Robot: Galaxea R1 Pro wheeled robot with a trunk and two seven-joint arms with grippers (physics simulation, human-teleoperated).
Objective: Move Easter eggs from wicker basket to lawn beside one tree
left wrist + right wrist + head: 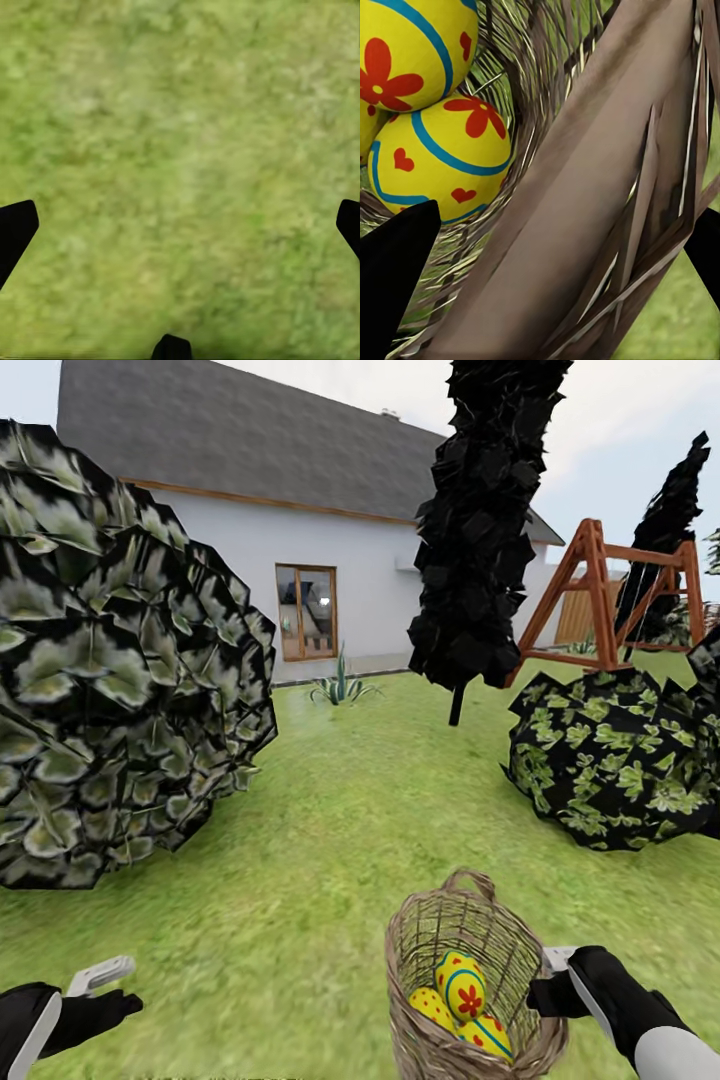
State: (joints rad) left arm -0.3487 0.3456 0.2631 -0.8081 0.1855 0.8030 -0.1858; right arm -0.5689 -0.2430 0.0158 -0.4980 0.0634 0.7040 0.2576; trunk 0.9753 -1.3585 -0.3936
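- The right gripper (548, 972) is reaching in from the lower right of the head view, its black wrist and white forearm angling up toward the wicker basket (440, 950), with the black fingers meeting the basket's rim on its right side
- In the right wrist view the two dark fingertips (394, 277) are sitting either side of the basket's woven wall (585, 202), one inside the weave and one outside, so the jaws are closing over the rim; the basket is being gripped and is looking tilted toward that hand
- The Easter eggs (460, 985) are lying together in the basket, just beyond the inner fingertip of the right gripper; three yellow shells with red flowers and blue bands are showing in the head view, and two of them (442, 161) are crowding close to the fingertip in the right wrist view
- The left gripper (100, 975) is hanging low at the left, well apart from the basket, its black fingers lying nearly level and pointing to the right
- In the left wrist view its dark fingertips (15, 229) are standing wide apart at the edges, with nothing between them but the lawn (180, 165) beneath
- Ahead of both grippers the grass is running on toward a large pale-leaved bush (110, 660), a dark cypress (480, 530), a green shrub (620, 760), a wooden swing frame (600, 600) and a white house (330, 560)
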